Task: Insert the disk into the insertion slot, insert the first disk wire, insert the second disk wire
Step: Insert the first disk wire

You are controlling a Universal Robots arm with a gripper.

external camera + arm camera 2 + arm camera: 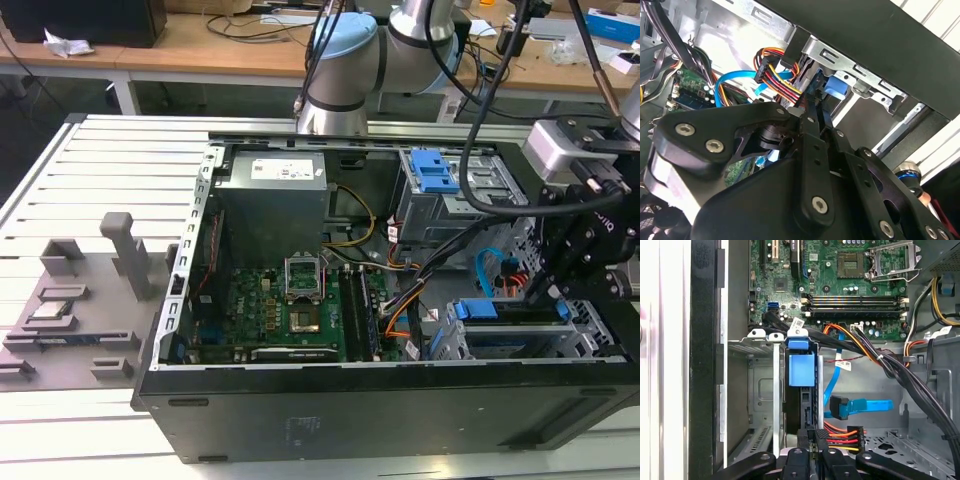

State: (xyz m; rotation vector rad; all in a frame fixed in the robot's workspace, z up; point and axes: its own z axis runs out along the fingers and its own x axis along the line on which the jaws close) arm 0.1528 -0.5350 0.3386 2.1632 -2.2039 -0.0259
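Note:
The disk (801,371), in its bright blue carrier, sits upright in the silver insertion slot (762,390); in the exterior view the disk (508,316) lies at the case's near right corner. My gripper (814,439) is at the disk's rear edge, fingers close together, shut on the end of the first disk wire (840,435), whose orange, red and black strands run off beside the fingers. In the second wrist view that first disk wire (782,82) ends at my fingertips (812,107). The second disk wire (867,405), light blue with a dark plug, hangs loose beside it.
Thick black cable bundles (900,375) cross above the drive bay. The motherboard (290,310) fills the case's middle and the power supply (275,190) stands at the back. A taller grey cage with a blue latch (437,175) stands behind. Grey fixtures (80,300) lie outside the case.

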